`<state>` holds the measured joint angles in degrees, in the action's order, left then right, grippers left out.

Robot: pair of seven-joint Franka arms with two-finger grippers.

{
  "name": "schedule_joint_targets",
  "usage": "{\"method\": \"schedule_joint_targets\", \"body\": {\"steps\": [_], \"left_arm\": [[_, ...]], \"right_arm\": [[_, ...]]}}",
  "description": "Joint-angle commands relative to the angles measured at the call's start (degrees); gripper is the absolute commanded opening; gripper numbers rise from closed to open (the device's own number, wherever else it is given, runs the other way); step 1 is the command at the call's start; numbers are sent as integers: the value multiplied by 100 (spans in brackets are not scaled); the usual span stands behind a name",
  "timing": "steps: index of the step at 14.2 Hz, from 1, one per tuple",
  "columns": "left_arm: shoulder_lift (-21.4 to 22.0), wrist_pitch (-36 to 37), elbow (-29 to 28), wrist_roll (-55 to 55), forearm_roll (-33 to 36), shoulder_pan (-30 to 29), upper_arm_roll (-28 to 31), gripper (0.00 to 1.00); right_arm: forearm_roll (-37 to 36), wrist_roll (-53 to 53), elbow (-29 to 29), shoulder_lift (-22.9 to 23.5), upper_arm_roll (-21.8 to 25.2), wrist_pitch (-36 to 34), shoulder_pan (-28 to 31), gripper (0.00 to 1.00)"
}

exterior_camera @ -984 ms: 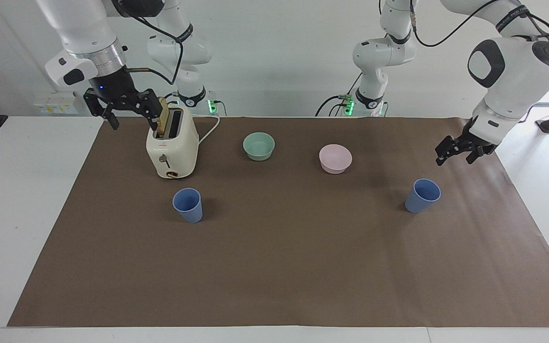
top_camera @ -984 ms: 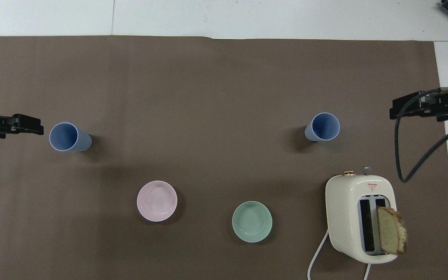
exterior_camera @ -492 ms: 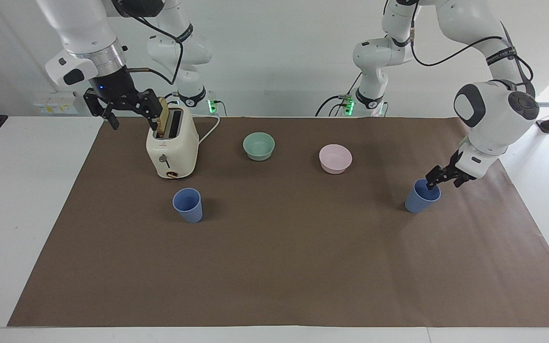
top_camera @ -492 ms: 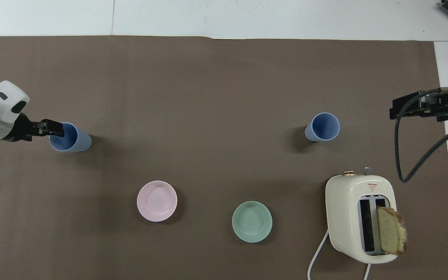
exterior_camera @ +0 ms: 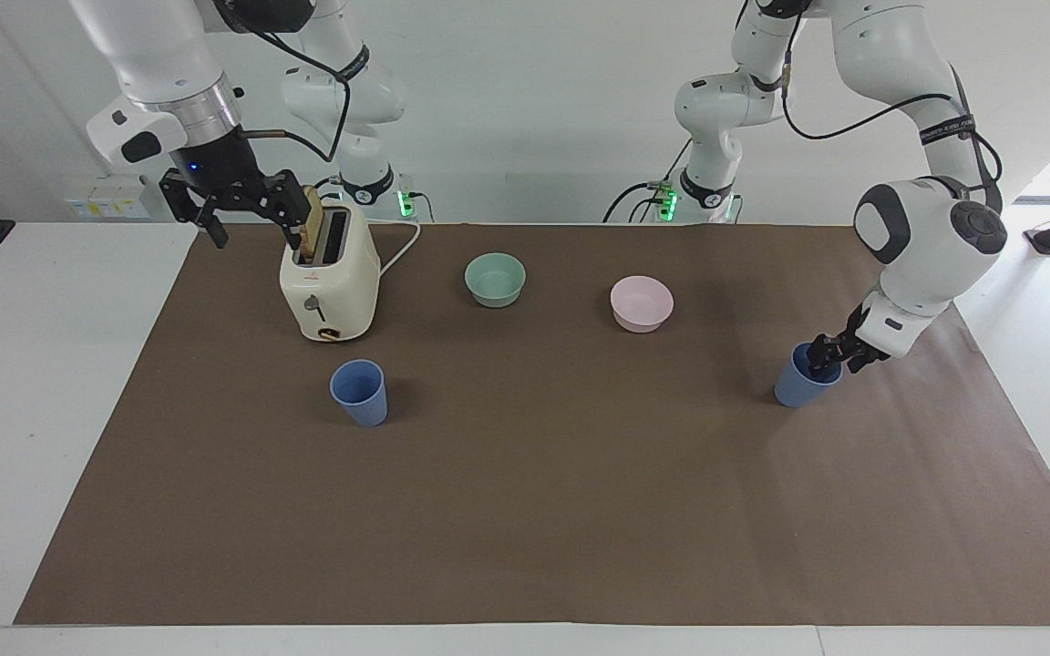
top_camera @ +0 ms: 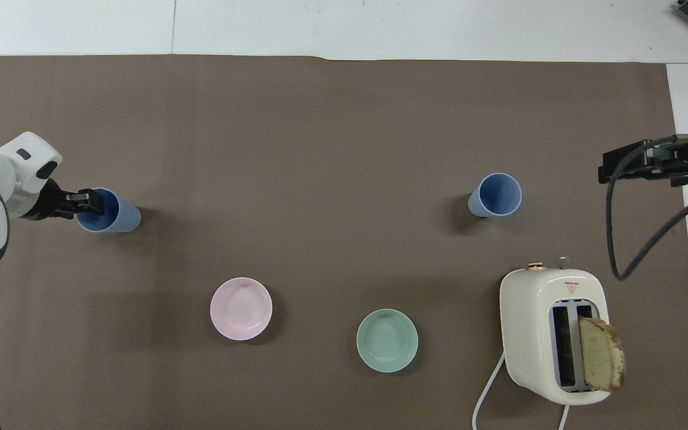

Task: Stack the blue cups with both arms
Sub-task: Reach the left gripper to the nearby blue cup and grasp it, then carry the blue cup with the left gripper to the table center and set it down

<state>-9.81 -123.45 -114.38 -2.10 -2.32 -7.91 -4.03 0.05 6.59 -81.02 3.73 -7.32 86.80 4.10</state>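
Observation:
Two blue cups stand upright on the brown mat. One blue cup (exterior_camera: 797, 387) is toward the left arm's end and also shows in the overhead view (top_camera: 118, 216). My left gripper (exterior_camera: 835, 357) (top_camera: 90, 203) is down at this cup's rim, open, with one finger inside the cup and the other outside its wall. The other blue cup (exterior_camera: 360, 392) (top_camera: 498, 194) stands farther from the robots than the toaster. My right gripper (exterior_camera: 252, 228) (top_camera: 642, 164) waits open and empty, raised in the air beside the toaster's top.
A cream toaster (exterior_camera: 329, 282) holds a slice of bread (exterior_camera: 309, 228) in one slot, its cord trailing toward the robots. A mint-green bowl (exterior_camera: 495, 279) and a pale pink bowl (exterior_camera: 641, 302) sit between the toaster and the left arm's end.
My left gripper has come down from the air beside the cup to the cup's rim. The right arm and both cups have not moved.

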Motion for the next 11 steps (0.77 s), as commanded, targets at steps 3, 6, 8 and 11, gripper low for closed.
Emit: {"method": "schedule_joint_targets", "body": {"steps": [3,6,8,11], "left_arm": [[-20,-92,134,16,39,0,-19,0],[-38,170,555,95,-31,53,-37,0],[14,696,985,296,-259,88,-89,0],[59,1330,1557,1313,-260,657,-90,0]], "right_arm": [[118,-123,-124,-101,-24,21,82,100],[118,-123,-124,-101,-24,21,82,100],[118,-123,-124,-101,-24,21,82,100],[118,-123,-124,-101,-24,21,82,100]]}}
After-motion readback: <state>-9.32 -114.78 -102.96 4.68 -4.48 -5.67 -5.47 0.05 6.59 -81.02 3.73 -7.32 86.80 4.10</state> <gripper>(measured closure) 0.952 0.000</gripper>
